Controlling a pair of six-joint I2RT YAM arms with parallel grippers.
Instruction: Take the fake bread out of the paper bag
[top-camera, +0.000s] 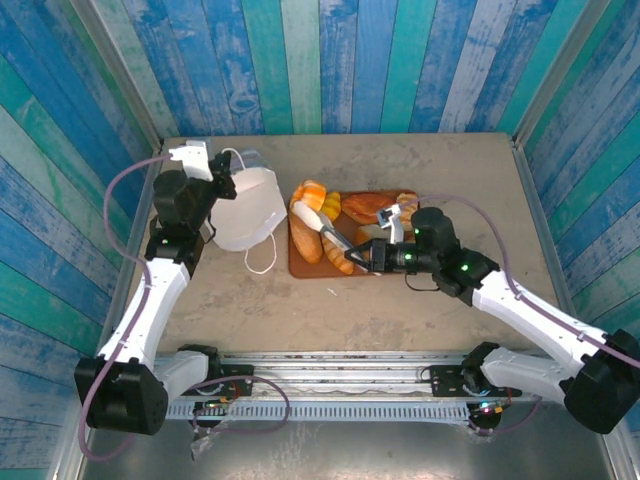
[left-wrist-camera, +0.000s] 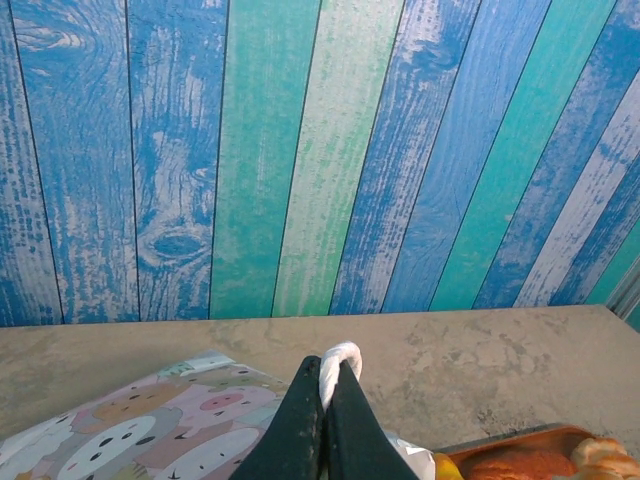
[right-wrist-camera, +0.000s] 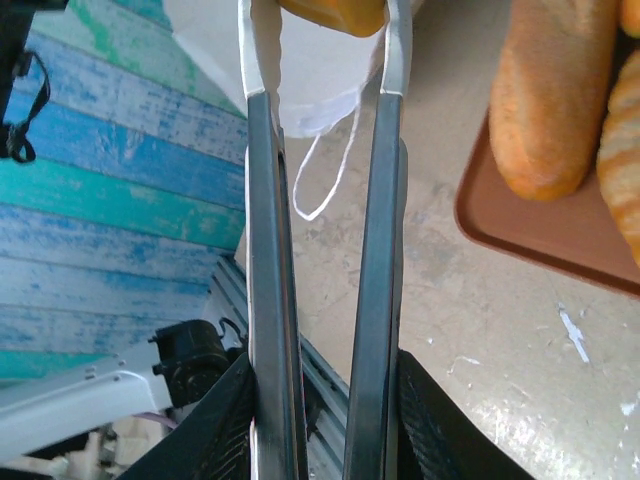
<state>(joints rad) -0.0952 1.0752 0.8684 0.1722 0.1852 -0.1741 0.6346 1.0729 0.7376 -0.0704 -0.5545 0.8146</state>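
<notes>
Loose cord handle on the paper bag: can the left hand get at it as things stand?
Probably not yet. The left hand is shut on the bag's other handle, so it would have to let go first. The loose handle itself lies uncovered.

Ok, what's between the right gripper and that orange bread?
A pair of metal tongs. The right gripper clamps their arms, and their white tips pinch the orange bread. This shows best in the right wrist view.
</notes>
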